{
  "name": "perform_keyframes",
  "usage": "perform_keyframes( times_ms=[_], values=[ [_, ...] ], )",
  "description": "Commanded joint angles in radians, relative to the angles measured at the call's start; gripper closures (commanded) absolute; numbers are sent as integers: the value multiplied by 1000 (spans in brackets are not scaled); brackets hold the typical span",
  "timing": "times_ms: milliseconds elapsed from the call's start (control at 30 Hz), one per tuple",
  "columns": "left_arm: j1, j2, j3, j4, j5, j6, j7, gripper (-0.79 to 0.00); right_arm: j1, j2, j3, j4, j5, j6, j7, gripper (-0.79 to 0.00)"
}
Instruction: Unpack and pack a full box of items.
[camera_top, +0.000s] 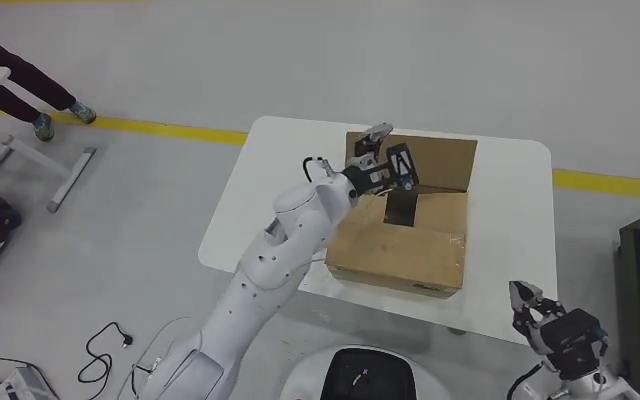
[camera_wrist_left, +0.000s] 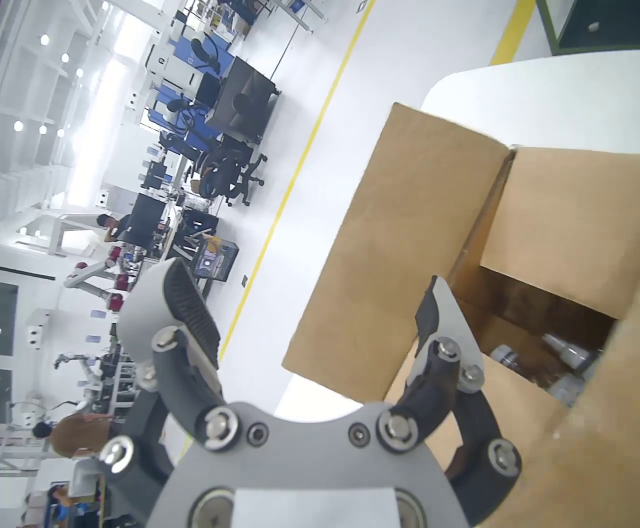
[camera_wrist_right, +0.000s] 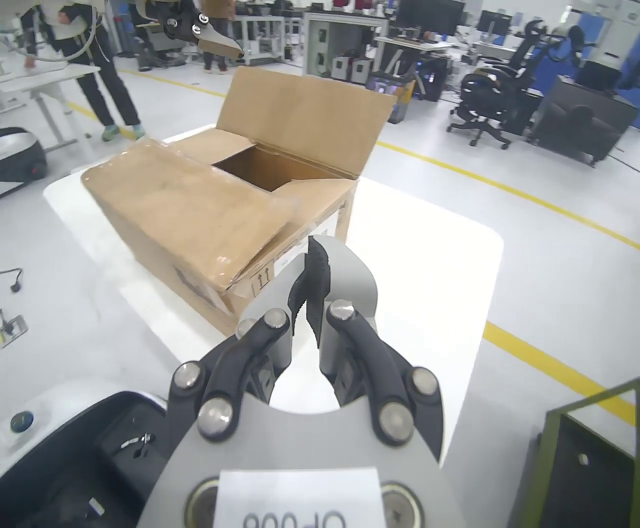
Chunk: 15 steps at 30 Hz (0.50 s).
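Observation:
A brown cardboard box (camera_top: 400, 245) stands on the white table (camera_top: 510, 200); its far flap (camera_wrist_left: 400, 235) is raised upright and the near flaps lie mostly folded over the top. Through the dark opening (camera_wrist_right: 255, 167) small white bottles (camera_wrist_left: 565, 360) show at the bottom. My left gripper (camera_wrist_left: 305, 310) hovers open above the box's far left corner (camera_top: 390, 152), beside the raised flap, with nothing between its fingers. My right gripper (camera_wrist_right: 310, 285) is shut and empty, low off the table's near right corner (camera_top: 528, 300), with the box (camera_wrist_right: 200, 210) ahead of it.
The table's right side (camera_wrist_right: 425, 260) beside the box is bare. A dark green-framed cabinet (camera_wrist_right: 590, 450) stands on the floor to the right. A yellow floor line (camera_top: 150, 126) runs behind the table, and a person's legs (camera_top: 40, 95) stand far left.

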Motion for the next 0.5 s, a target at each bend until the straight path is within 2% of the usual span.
perform_keyframes(
  times_ms=[0,167,333,400,467],
  values=[
    [58,7,-35,-61,-33,-25,1,-785,7,8,14,1,-36,-76,10,0],
    [149,15,-71,-144,-68,-25,-24,-785,7,9,17,2,-43,-84,11,0],
    [227,13,-74,-193,-124,54,-44,-785,7,9,17,2,-43,-84,11,0],
    [243,11,-67,-199,-97,137,-69,-785,11,9,15,0,-41,-67,13,0],
    [243,11,-67,-199,-97,137,-69,-785,25,8,10,0,9,-70,14,0]
  ],
)
